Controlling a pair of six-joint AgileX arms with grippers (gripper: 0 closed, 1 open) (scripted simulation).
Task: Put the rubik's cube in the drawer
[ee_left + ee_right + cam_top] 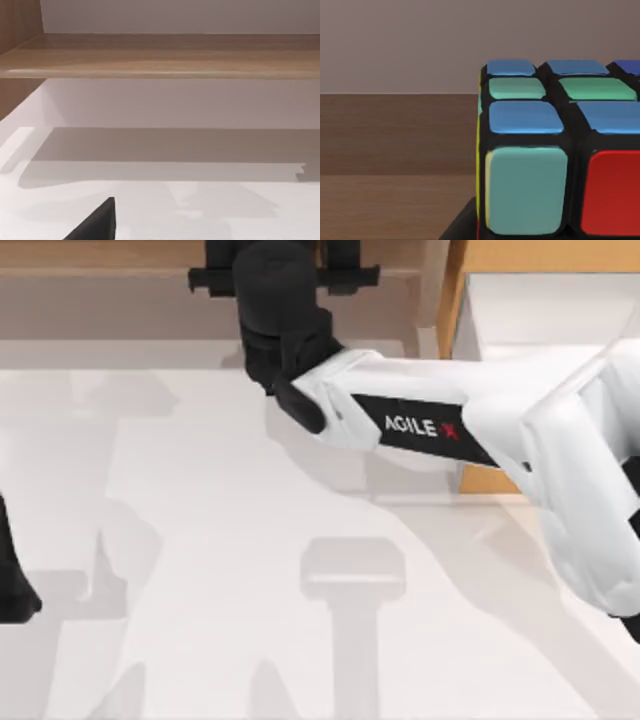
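Fingers of right gripper (285, 280): grip unclear; rubik's cube (555, 150) sits upright, square-on.

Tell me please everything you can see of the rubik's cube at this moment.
The rubik's cube appears very near in the right wrist view. It has black grid lines and glossy, rounded squares: blue and green ones on its upper face, a pale turquoise and a red one on the face toward the camera, and a thin yellow strip along one side edge. It sits upright and level. Brown wood and a plain grey wall lie behind it. A dark part shows at its lower edge, but whether that touches the cube cannot be told.
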